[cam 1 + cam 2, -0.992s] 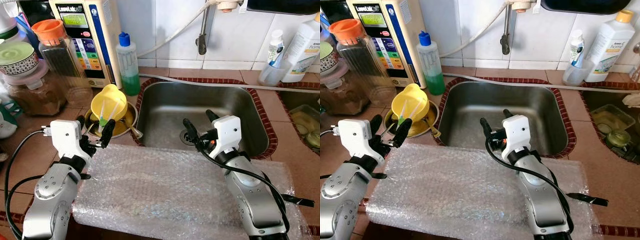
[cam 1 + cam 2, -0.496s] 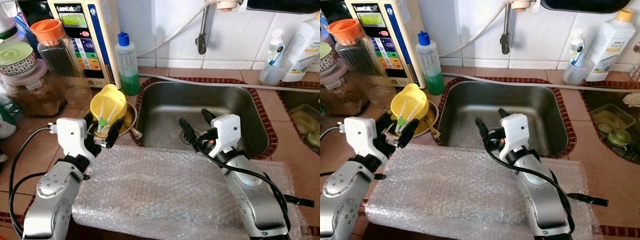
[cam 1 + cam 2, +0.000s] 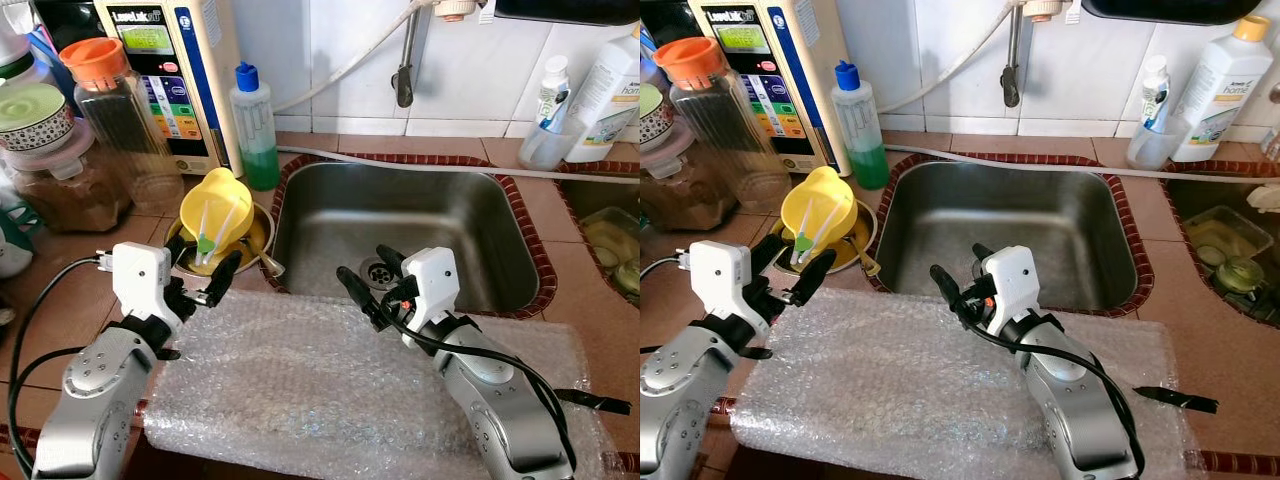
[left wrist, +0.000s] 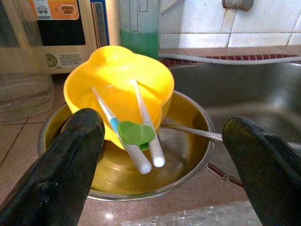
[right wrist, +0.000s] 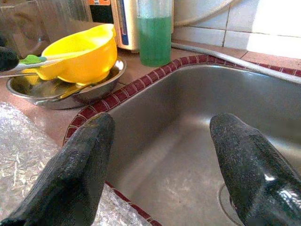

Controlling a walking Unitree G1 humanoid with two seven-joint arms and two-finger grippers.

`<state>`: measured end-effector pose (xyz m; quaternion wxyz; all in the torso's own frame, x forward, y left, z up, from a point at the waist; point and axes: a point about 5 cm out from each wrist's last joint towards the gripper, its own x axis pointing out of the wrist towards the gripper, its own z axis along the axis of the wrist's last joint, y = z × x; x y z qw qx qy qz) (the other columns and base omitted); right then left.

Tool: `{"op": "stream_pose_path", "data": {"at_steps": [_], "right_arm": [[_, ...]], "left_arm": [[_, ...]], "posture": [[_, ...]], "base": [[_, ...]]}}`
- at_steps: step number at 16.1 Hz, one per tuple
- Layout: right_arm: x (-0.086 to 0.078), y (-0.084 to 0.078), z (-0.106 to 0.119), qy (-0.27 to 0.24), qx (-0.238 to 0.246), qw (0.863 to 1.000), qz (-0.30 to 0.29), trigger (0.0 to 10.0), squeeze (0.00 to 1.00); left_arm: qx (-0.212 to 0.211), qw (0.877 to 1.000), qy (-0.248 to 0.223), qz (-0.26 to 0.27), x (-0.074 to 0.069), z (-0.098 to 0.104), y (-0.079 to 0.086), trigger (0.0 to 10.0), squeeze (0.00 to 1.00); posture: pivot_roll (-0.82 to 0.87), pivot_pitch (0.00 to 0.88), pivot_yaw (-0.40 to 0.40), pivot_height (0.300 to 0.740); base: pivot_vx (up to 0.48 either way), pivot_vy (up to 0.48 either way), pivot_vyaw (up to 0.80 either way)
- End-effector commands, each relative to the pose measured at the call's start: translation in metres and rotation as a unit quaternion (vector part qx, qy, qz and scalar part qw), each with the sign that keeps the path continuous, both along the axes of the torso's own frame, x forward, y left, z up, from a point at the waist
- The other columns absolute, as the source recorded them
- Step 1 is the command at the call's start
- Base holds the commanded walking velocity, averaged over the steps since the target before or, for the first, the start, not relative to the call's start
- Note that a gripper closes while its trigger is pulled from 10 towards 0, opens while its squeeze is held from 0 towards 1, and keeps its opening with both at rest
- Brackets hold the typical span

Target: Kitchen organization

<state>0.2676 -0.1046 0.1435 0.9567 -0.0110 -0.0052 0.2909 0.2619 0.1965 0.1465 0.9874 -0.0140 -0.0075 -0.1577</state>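
Yellow bowl (image 3: 217, 203) is sitting in the steel dish (image 3: 262, 240) just left of the sink (image 3: 400, 225). We are drawing our left claw (image 3: 201, 275) back slightly, fingers apart, empty; right claw (image 3: 368, 282), also spread, is retreating to the sink's near rim.

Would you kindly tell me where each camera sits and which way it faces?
Eye views: on the head, looking down at the sink; both arms show.
Left wrist view: along the open left gripper at the yellow bowl.
Right wrist view: along the open right gripper into the sink.
Both wrist views share the yellow bowl.
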Motion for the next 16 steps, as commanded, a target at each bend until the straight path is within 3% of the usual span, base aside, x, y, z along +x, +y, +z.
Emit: {"op": "stream_pose_path", "data": {"at_steps": [1, 8, 9, 11, 12, 14, 15, 16], "right_arm": [[-0.0023, 0.0038, 0.0061, -0.007, 0.004, 1.000, 0.015, 10.0, 0.00], [-0.0015, 0.0040, 0.0077, -0.010, -0.001, 1.000, 0.024, 10.0, 0.00], [-0.0017, 0.0040, 0.0082, -0.011, -0.003, 1.000, 0.026, 10.0, 0.00], [-0.0021, 0.0042, 0.0079, -0.010, -0.004, 1.000, 0.028, 10.0, 0.00], [-0.0024, 0.0038, 0.0078, -0.010, -0.004, 1.000, 0.028, 10.0, 0.00], [-0.0030, 0.0041, 0.0074, -0.008, -0.005, 0.999, 0.031, 10.0, 0.00], [-0.0034, 0.0047, 0.0069, -0.005, -0.005, 0.999, 0.036, 10.0, 0.00], [-0.0044, 0.0051, 0.0071, -0.005, -0.002, 0.999, 0.044, 10.0, 0.00]], "left_arm": [[0.009, 1.000, 0.007, 0.004, 0.0001, -0.0041, 0.0052, 10.0, 0.00], [0.013, 1.000, 0.012, 0.000, 0.0021, -0.0099, 0.0038, 9.8, 0.00], [0.014, 1.000, 0.012, 0.004, 0.0021, -0.0110, 0.0053, 4.9, 0.00], [0.013, 1.000, 0.010, 0.003, 0.0022, -0.0112, 0.0059, 0.8, 0.00], [0.013, 1.000, 0.008, 0.003, 0.0018, -0.0108, 0.0054, 0.0, 0.00], [0.016, 1.000, 0.007, 0.003, 0.0016, -0.0110, 0.0053, 0.1, 0.00], [0.022, 1.000, 0.006, 0.006, 0.0017, -0.0111, 0.0060, 10.0, 0.00], [0.024, 1.000, 0.005, 0.007, 0.0014, -0.0109, 0.0059, 10.0, 0.00]], "posture": [[-0.15, 0.104, 0.076, 0.740], [-0.15, 0.098, 0.067, 0.740], [-0.15, 0.099, 0.065, 0.740], [-0.15, 0.100, 0.065, 0.740], [-0.15, 0.101, 0.063, 0.740], [-0.15, 0.103, 0.062, 0.740], [-0.15, 0.103, 0.062, 0.740], [-0.15, 0.105, 0.062, 0.740]], "base": [[0.000, 0.000, 0.00], [0.000, 0.000, 0.00], [0.000, 0.000, 0.00], [0.000, 0.000, 0.00], [0.000, 0.000, 0.00], [0.000, 0.000, 0.00], [0.000, 0.000, 0.00], [0.000, 0.000, 0.00]]}}
